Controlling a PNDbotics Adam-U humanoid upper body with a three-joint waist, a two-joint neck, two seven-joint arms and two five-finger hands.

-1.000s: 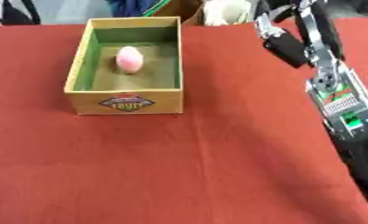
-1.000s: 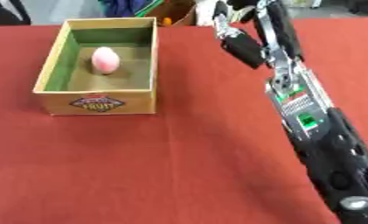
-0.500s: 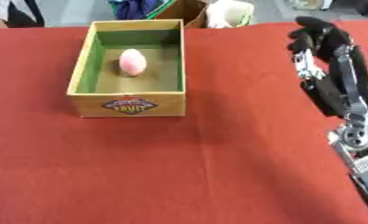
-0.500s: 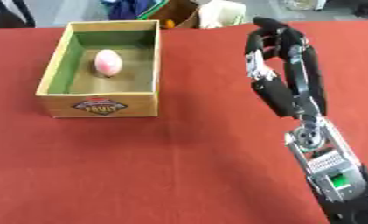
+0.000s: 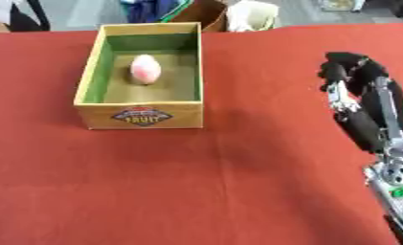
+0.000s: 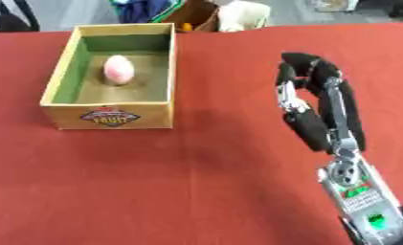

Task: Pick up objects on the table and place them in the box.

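Left eye view: looks down from the robot's head onto the red counter, facing toward 12 o'clock, fairly near.
Right eye view: same height and heading, set slightly toward 3 o'clock, so everything sits further toward 9 o'clock in it.
Shared ground: both take in the box at about 10 o'clock, the pink egg-shaped thing inside it, and the right hand coming up from 4 o'clock.
Far edge: at 12 o'clock both views end just past the counter's far side.
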